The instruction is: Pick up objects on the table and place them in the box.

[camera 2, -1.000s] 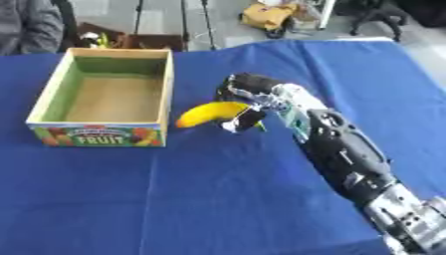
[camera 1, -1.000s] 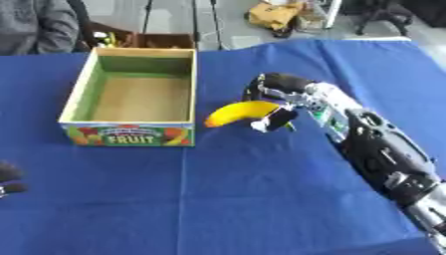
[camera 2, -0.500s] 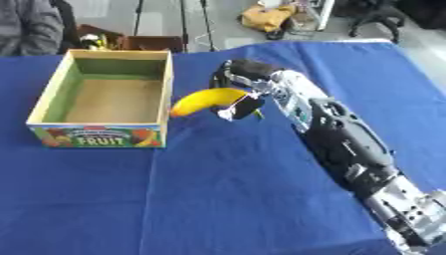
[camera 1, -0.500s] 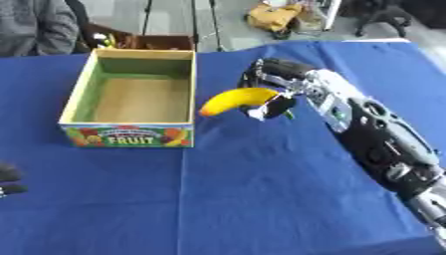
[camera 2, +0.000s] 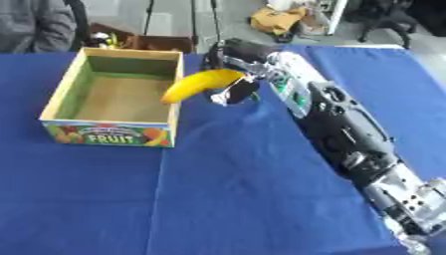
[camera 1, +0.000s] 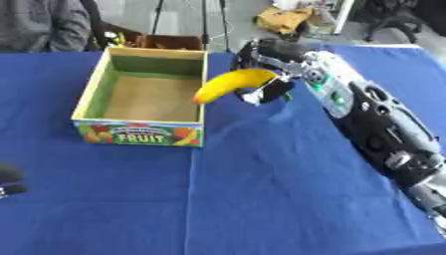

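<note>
My right hand (camera 1: 266, 67) is shut on a yellow banana (camera 1: 231, 83), held above the table with its free tip over the right wall of the box (camera 1: 94, 87). The box is open-topped cardboard with a green inside, a brown floor and "FRUIT" printed on its front; nothing lies in it. Only a dark bit of my left hand (camera 1: 9, 180) shows at the lower left edge, and its fingers cannot be made out.
A blue cloth (camera 1: 261, 189) covers the table. My right arm (camera 2: 348, 134) crosses the right half of it from the lower right. A brown crate (camera 1: 166, 42) and a seated person are beyond the far edge.
My right hand has carried the banana up and to the left, from beside the box's front right corner to over its right wall.
</note>
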You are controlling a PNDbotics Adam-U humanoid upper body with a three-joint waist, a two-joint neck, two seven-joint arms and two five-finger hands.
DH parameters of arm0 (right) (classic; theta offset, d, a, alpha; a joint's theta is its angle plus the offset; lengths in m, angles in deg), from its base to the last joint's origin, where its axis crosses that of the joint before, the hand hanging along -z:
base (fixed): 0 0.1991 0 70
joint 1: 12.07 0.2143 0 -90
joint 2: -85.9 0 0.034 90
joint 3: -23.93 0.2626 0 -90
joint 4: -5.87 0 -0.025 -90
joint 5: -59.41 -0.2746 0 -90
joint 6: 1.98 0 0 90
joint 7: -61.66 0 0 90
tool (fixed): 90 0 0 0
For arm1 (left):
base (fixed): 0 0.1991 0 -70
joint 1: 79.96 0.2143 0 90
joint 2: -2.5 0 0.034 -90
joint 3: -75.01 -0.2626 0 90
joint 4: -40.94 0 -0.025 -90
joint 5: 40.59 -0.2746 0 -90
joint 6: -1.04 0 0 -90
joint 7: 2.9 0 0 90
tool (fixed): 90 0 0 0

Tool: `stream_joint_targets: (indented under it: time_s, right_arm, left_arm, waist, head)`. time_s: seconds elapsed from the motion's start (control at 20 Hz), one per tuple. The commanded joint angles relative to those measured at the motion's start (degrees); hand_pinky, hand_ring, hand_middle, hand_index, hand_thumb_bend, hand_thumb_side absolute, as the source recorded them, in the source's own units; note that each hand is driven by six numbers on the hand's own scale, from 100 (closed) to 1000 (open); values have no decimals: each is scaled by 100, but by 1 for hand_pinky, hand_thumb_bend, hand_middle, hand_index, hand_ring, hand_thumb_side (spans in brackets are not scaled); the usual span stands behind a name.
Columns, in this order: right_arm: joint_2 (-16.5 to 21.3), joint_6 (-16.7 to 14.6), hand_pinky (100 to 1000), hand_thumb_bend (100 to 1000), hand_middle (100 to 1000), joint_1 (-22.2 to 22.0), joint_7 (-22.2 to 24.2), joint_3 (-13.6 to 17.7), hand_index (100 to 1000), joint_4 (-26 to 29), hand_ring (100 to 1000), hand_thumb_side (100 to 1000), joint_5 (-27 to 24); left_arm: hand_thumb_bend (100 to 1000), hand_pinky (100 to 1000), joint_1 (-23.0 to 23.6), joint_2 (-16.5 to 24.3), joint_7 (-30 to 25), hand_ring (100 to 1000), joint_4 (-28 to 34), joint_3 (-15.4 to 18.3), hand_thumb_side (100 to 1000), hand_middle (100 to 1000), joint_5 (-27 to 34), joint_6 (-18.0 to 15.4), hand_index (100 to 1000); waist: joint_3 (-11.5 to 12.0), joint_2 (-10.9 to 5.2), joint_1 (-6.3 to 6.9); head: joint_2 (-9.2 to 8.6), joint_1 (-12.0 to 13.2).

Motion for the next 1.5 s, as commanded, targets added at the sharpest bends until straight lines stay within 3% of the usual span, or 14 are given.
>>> stream_joint_targets:
  time_s: [0.05, 0.4, 0.95, 1.5]
  right_arm:
    - [205, -7, 611, 209, 474, 220, 24, 21, 667, 137, 601, 326, -65]
    - [118, -39, 613, 199, 475, 385, 62, 8, 672, -30, 606, 336, -53]
    - [-42, -114, 616, 182, 475, 491, 53, -11, 674, -421, 612, 351, 140]
    - [-155, -181, 637, 206, 519, 431, 12, 4, 717, -823, 652, 412, 402]
  left_arm:
    - [172, 621, -117, 75, -48, 652, 97, -48, 1000, 595, 26, -6, 656]
    - [173, 621, -267, 57, -112, 652, 130, -120, 1000, 594, 84, 11, 655]
    - [172, 621, -491, -28, -284, 651, 180, -293, 1000, 594, 146, 58, 655]
    - [171, 622, -518, -59, -329, 650, 182, -321, 1000, 593, 136, 70, 655]
  waist:
    - [102, -74, -4]
    - [611, -8, -71]
    - [1409, 163, -187]
    - [1494, 239, -197]
  head:
    - [-124, -62]
    - [-290, -221]
    - [-498, -695]
    - [-549, -809]
